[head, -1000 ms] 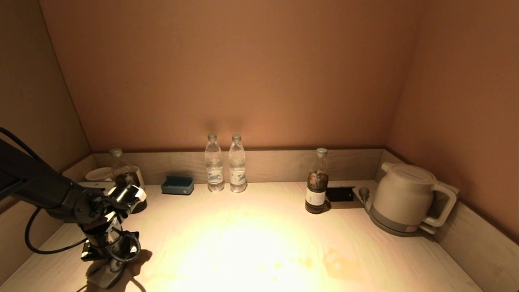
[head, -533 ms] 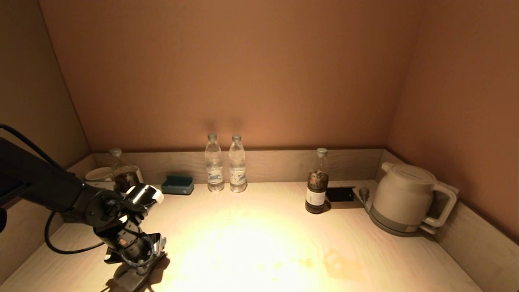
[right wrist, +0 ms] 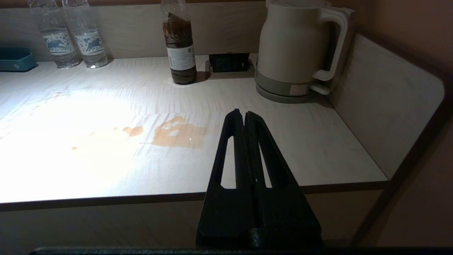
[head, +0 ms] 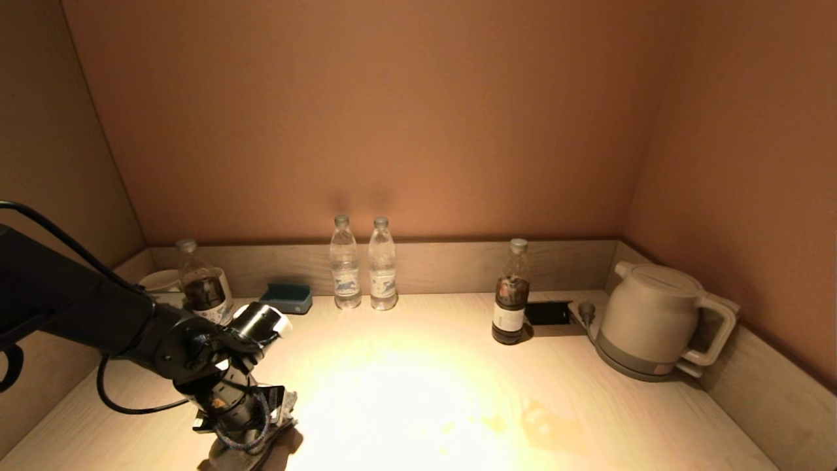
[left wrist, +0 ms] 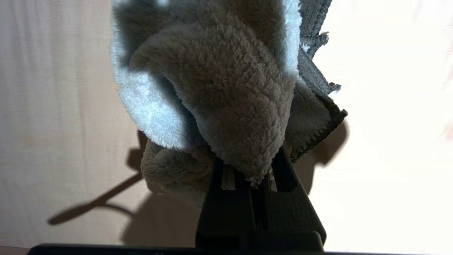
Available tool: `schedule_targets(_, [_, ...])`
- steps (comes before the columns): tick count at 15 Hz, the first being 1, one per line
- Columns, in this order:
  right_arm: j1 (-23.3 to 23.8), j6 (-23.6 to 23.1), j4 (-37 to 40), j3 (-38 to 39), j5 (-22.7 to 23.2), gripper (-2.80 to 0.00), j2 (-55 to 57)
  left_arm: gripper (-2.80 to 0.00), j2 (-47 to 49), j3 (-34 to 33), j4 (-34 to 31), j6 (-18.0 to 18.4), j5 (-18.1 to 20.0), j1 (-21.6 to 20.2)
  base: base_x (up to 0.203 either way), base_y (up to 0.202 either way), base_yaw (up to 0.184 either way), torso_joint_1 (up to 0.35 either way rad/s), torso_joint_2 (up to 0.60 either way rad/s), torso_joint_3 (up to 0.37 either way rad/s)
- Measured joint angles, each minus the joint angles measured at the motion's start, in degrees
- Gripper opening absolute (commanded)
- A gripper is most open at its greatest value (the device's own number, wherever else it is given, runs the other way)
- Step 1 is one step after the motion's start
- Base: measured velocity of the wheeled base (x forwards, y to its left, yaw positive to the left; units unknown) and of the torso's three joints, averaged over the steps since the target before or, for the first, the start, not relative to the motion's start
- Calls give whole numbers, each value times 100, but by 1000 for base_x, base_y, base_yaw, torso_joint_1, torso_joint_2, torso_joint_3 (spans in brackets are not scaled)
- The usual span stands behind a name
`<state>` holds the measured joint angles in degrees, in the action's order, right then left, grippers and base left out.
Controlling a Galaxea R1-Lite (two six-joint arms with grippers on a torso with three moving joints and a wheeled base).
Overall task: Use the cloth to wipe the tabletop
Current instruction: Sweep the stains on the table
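Bunching ahead of the left gripper [left wrist: 247,177], the cloth [left wrist: 219,92] sits clamped between its jaws.

You see the left gripper [head: 252,443] sliding rightward along the tabletop [head: 588,392] toward the bright patch — the cloth [head: 278,418] pinched between its fingers travels with it, and the dark bottle [head: 204,288] behind the arm is only partly uncovered now.

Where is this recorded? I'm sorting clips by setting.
Probably a hotel room's drinks counter, though that's a guess. An electric kettle stands at the right, two sealed water bottles wait against the back rim, and a cup sits in the far left corner of a wood-grain tabletop closed in by walls.
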<state>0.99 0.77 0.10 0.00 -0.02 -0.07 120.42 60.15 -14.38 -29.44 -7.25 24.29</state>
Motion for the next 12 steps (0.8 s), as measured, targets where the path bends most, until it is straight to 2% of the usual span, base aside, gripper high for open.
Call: schedule_targets(12, [-5, 2, -2, 0, 2, -280, 0, -280, 64, 469, -9, 0, 100, 928, 0, 0, 0, 0, 0, 0])
